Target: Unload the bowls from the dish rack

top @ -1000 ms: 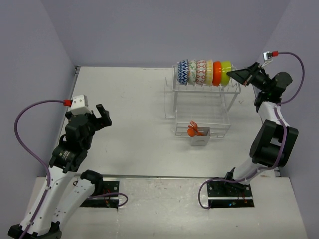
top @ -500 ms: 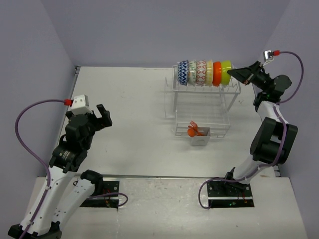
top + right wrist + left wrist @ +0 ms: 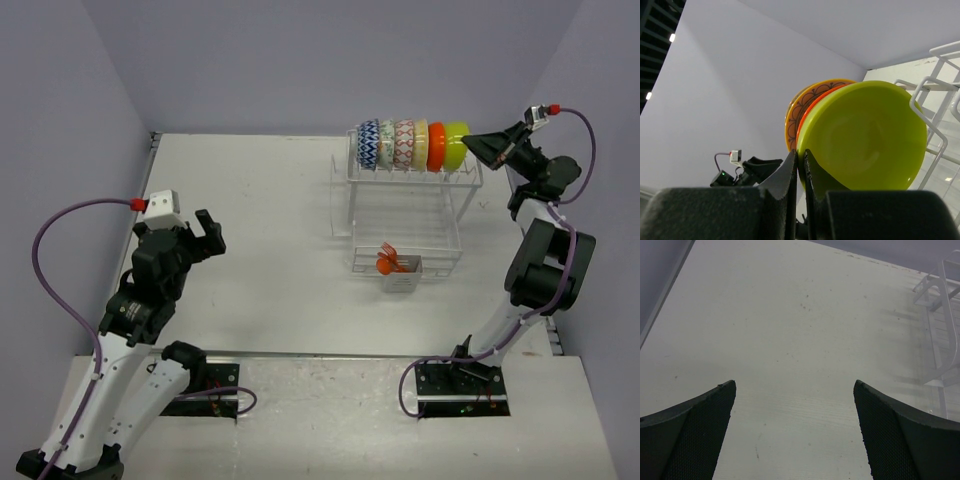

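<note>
We see the right end effector [image 3: 470, 143] has pinched shut on the lime-green bowl [image 3: 456, 146], just left of it at the dish rack's [image 3: 405, 205] right end; the left end effector [image 3: 207, 232] gapes, well away.

fingers [image 3: 787, 177] pinch lime-green bowl [image 3: 865, 135] rim | orange bowl [image 3: 816, 98] just behind

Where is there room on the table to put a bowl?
The big bare patch of table lies between the left gripper and the dish rack, back to the wall. A strip in front of the rack is free too. It is crowded on the rack's top row, where the bowls stand packed and the right gripper pinches the lime-green bowl.
</note>
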